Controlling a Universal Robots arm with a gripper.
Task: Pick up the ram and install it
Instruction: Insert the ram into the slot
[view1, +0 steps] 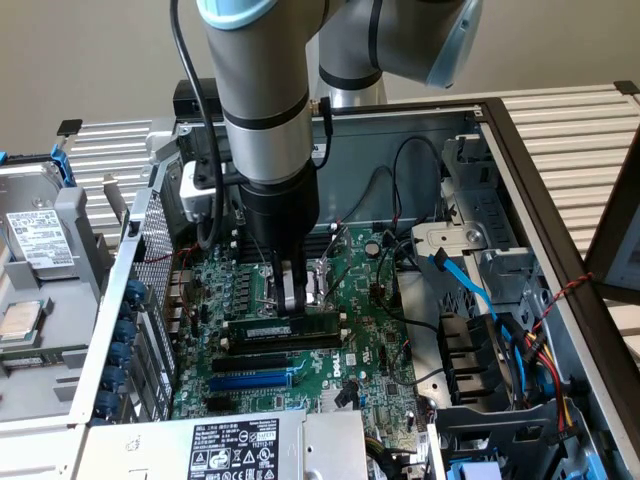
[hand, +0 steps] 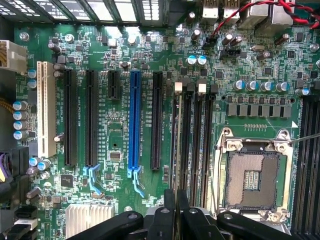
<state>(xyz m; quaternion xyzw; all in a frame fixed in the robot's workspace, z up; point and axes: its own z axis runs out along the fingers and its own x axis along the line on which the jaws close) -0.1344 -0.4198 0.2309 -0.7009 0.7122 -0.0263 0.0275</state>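
Observation:
The ram (view1: 262, 328) is a long dark stick with a white label strip. It stands on edge along the memory slots (hand: 200, 145) of the green motherboard (view1: 375, 340), just beyond the black expansion slot (view1: 250, 360). My gripper (view1: 293, 308) comes straight down onto its top edge, fingers shut on it near the middle. In the wrist view the gripper (hand: 175, 220) pinches the ram's thin edge (hand: 175, 196), lined up with the slot that has a white end clip (hand: 178, 87). I cannot tell whether the ram is seated in the slot.
A blue expansion slot (view1: 250, 381) (hand: 134, 120) lies beside the black ones. The open processor socket (hand: 252, 180) sits on the other side of the memory slots. Blue and black cables (view1: 470, 290) and a drive cage crowd the exterior view's right. A hard drive (view1: 40, 240) lies outside the case.

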